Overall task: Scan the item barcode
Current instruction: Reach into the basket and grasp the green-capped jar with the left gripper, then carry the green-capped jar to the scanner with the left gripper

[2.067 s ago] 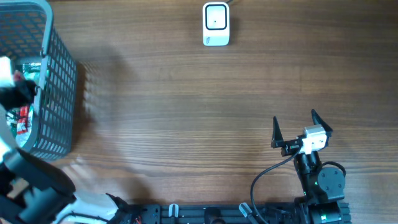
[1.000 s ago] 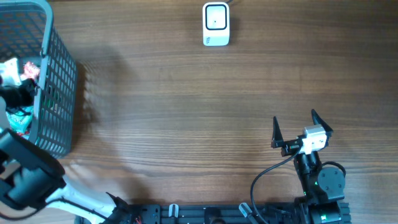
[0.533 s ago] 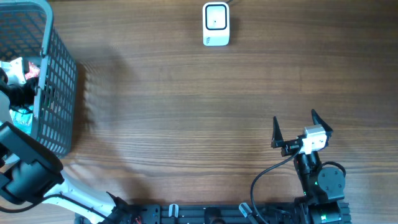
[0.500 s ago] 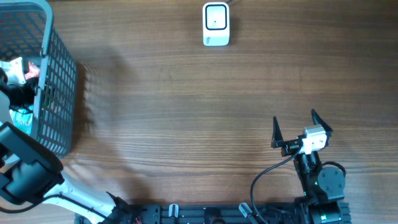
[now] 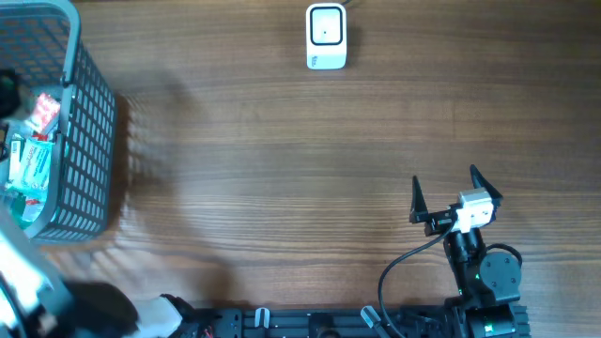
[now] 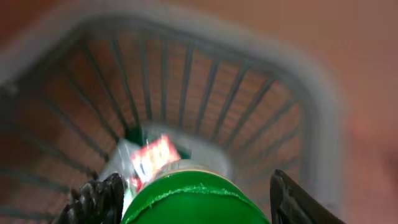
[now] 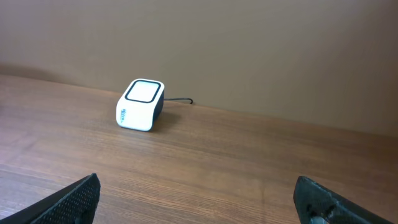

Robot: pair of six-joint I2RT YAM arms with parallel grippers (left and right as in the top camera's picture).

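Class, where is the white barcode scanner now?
Overhead, the scanner sits at the far edge of the table near the middle, far from the grey basket on the left; the right wrist view shows it ahead, left of centre.

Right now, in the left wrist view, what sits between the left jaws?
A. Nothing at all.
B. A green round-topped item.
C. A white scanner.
B: the green round-topped item fills the gap between the jaws of the left gripper, above the grey basket.
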